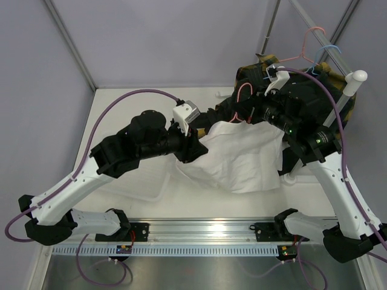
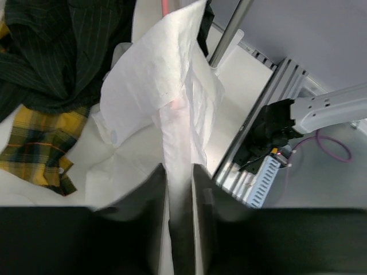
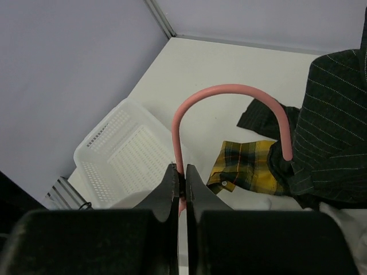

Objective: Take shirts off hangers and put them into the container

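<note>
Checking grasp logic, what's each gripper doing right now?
Left gripper: slightly open around white shirt.
Right gripper: closed on pink hanger.

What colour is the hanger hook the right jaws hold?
Pink thin wire hanger hook, clearest in the right wrist view.

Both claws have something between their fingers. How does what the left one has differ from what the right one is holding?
The left gripper is slightly open around a fold of the soft white shirt; the right gripper pinches the thin wire of a pink hanger just below its hook. The left gripper's cloth drapes and creases loosely, while the right gripper's hanger keeps its stiff curve. Shared: both have something thin between their fingers.
</note>
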`<state>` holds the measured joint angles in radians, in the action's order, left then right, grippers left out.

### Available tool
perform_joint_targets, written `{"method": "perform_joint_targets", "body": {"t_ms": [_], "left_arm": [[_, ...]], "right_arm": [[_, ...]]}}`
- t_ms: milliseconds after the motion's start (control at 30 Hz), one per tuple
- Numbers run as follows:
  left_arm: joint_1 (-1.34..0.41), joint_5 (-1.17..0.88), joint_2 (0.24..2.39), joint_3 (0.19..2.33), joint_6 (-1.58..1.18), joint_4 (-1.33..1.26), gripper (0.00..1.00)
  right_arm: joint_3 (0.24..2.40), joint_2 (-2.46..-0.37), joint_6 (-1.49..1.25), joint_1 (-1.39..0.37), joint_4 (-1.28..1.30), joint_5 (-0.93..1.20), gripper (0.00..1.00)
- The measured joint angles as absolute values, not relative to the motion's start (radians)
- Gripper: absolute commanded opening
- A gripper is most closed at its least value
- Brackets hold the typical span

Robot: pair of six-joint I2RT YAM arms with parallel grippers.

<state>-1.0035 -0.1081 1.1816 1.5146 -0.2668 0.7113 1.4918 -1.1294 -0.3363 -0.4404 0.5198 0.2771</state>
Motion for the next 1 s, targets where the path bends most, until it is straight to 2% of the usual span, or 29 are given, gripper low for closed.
{"method": "perform_joint_targets", "body": {"t_ms": [67,100,333,367,400,467,500,767,1000], "left_arm": [[-1.004,-0.109,1.179,1.509,-0.27,0.696,0.58],[-1.004,-0.109,1.171,1.501,-0.267,0.684,0.6],[-1.005,-0.075,1.026,1.315,-0.29,0.691,0.59],[-1.005,-0.07,1.0,1.282,-0.296,0.694,0.55],[-1.005,-0.065,0.981,1.257,-0.3,0.697,0.38],[-1.005,-0.046,0.948,1.219,-0.318,0.71,0.17],[-1.005,-0.034,0.939,1.209,-0.323,0.719,0.0],[-1.007,0.098,0.887,1.199,-0.342,0.752,0.0],[-1.015,0.262,0.665,1.145,-0.369,0.701,0.0]], "right_arm": [[1.478,-1.124,-0.326,-0.451,0.521,0.246,0.0],[1.47,-1.119,-0.324,-0.452,0.521,0.229,0.0],[1.512,-1.085,-0.302,-0.453,0.586,0.108,0.0],[1.531,-1.082,-0.294,-0.453,0.601,0.091,0.0],[1.549,-1.078,-0.285,-0.453,0.615,0.083,0.0],[1.578,-1.068,-0.271,-0.453,0.646,0.067,0.0],[1.592,-1.062,-0.266,-0.454,0.66,0.056,0.0],[1.645,-1.031,-0.232,-0.456,0.759,-0.101,0.0],[1.628,-1.001,-0.282,-0.478,0.829,-0.303,0.0]]}}
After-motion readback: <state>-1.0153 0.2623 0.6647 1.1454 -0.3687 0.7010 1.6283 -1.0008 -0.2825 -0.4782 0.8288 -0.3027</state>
